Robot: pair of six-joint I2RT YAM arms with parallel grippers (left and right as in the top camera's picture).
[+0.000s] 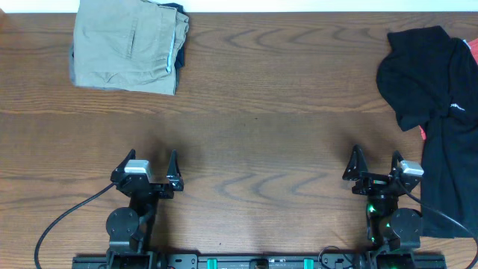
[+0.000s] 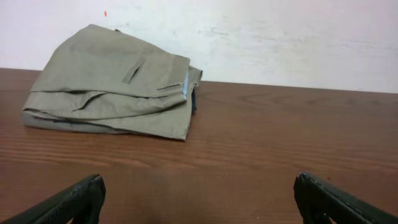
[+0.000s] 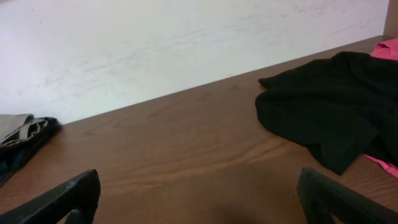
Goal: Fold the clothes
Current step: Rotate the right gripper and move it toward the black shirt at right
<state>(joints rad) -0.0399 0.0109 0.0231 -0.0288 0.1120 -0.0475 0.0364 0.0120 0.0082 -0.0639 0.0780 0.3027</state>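
The clothes, a crumpled black shirt [image 1: 437,112] with a small white mark, lie in a heap at the table's right edge; in the right wrist view the black shirt [image 3: 329,109] sits at the right. My right gripper [image 1: 376,164] stands open near the front edge, just left of the shirt, with nothing between its fingers [image 3: 333,199]. My left gripper [image 1: 153,163] is open too, at the front left, far from the shirt, its fingers [image 2: 78,200] over bare wood.
Folded tan trousers [image 1: 127,45] lie at the back left, over something dark; the left wrist view shows the trousers [image 2: 112,84] against the white wall. A bit of red cloth [image 3: 388,48] peeks from under the shirt. Cables trail from the grippers.
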